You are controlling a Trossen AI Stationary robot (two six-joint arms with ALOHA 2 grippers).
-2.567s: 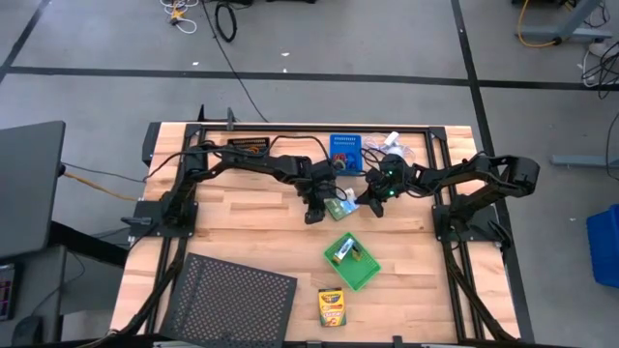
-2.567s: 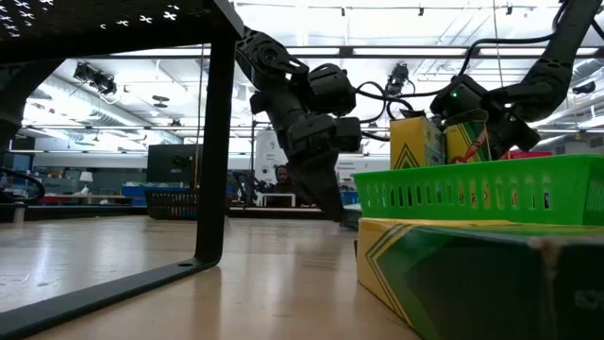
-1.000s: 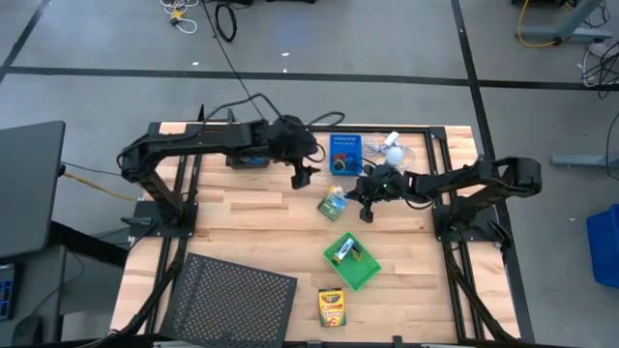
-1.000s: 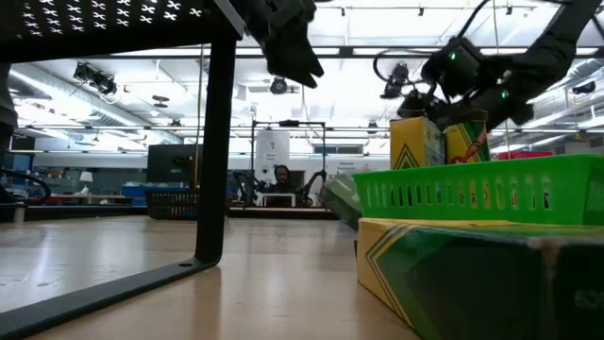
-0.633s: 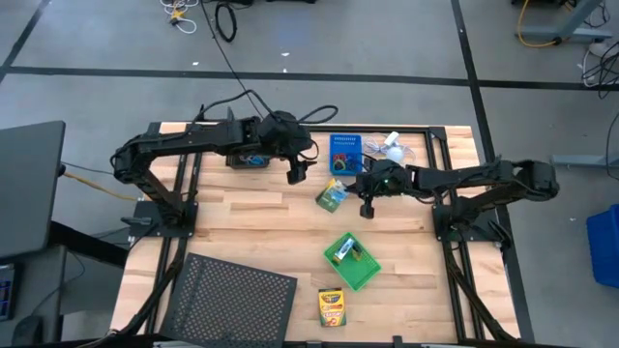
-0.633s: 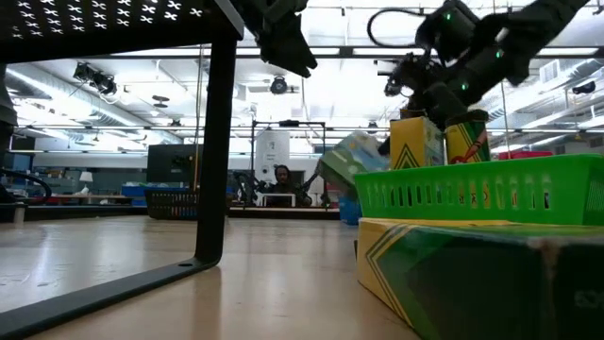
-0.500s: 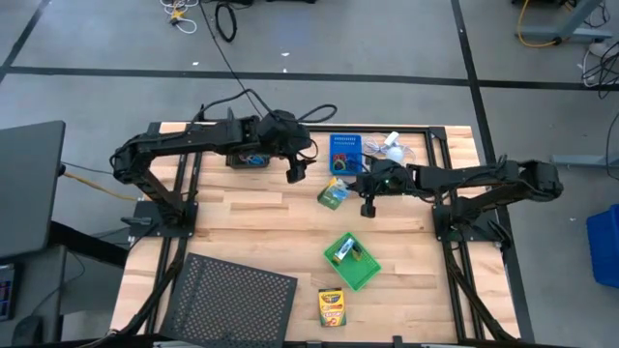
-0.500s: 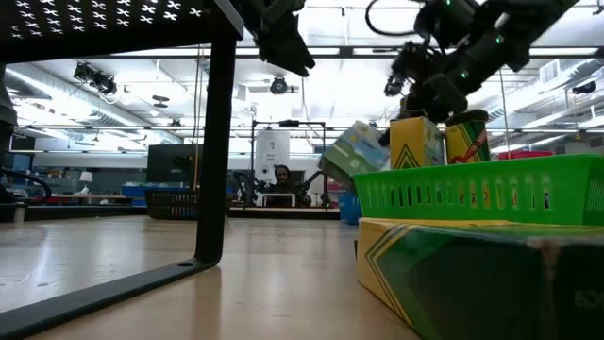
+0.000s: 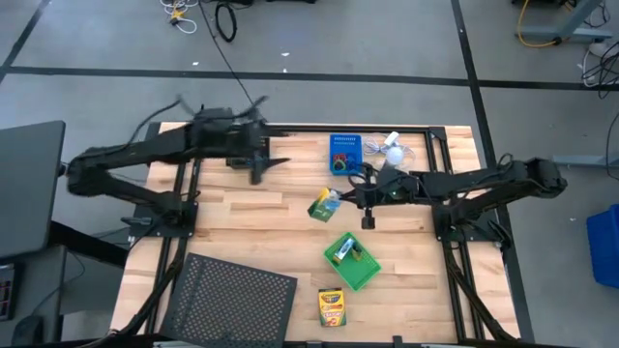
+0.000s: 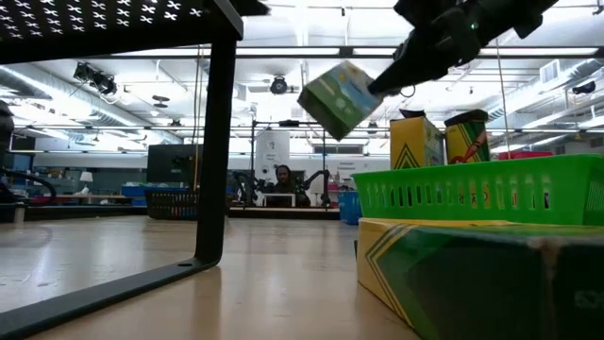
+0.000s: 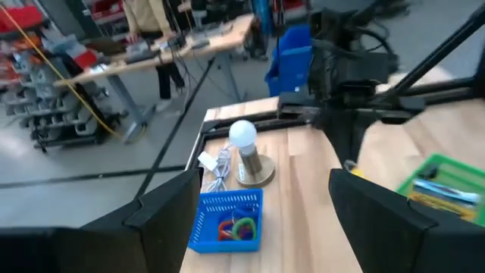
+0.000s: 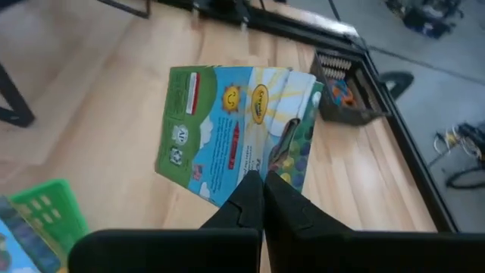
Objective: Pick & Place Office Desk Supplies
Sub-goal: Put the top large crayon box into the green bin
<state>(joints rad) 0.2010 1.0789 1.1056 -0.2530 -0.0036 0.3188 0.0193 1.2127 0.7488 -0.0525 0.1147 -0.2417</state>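
Robotics lab / open workshop floor, not an office. Wooden butcher-block table (image 9: 242, 208) sits inside a black metal frame (image 9: 440, 184) with two arms bolted on. Bare grey concrete floor (image 9: 319, 39) around it, marked with dark tape lines (image 9: 290, 75), loose cables (image 9: 224, 19) lying about. Low view looks across into a big open hall: exposed ceiling with strip lights (image 10: 302, 11), more rigs and benches in the background, a person (image 10: 280, 176) seated far off. Left wrist view shows another workbench (image 11: 151, 49), a blue bin (image 11: 292, 53) on the floor, red storage boxes (image 11: 23, 15) on shelving.
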